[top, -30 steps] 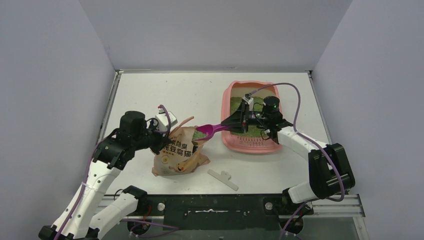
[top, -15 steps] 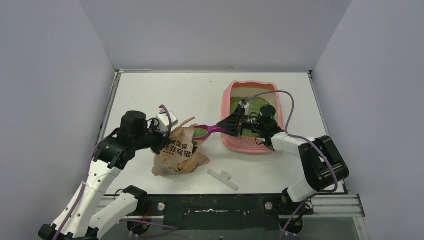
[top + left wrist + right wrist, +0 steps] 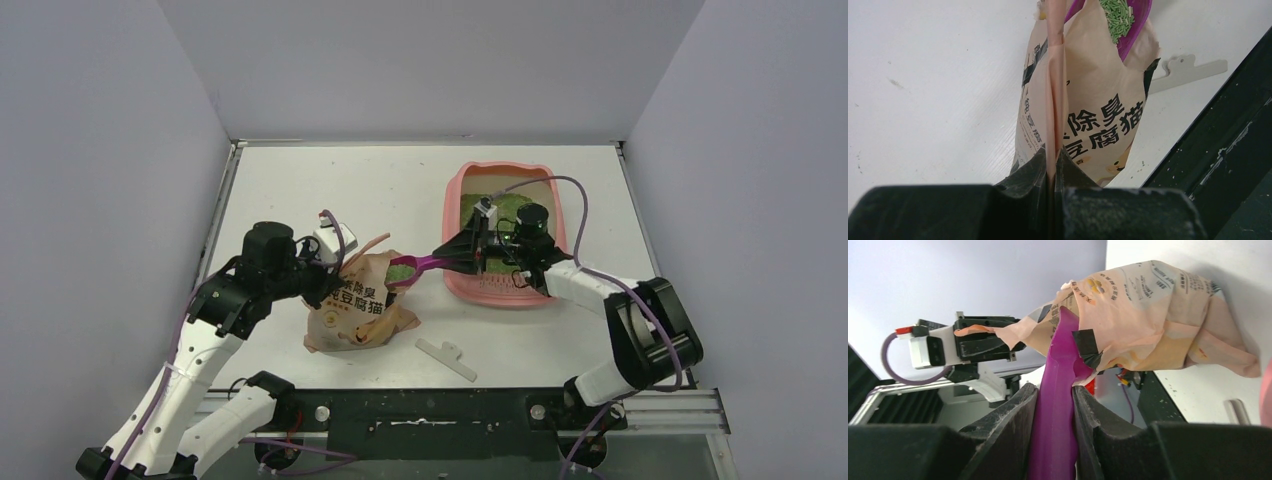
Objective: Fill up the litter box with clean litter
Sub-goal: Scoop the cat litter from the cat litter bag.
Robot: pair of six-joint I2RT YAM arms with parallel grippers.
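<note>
A white table [image 3: 400, 180] stands enclosed by plain, evenly lit lavender-grey walls [image 3: 430, 60].

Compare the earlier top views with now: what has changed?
The right gripper barely moved the scoop, keeping its bowl at the mouth of the bag. Nothing was picked up or let go. The left gripper stays pinched on the bag's edge; bag, litter box and white strip have not moved.

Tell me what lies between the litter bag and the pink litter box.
In the top view, the magenta scoop spans that gap: bowl in the bag, handle clamped in the right pincer. Bare table beneath.
</note>
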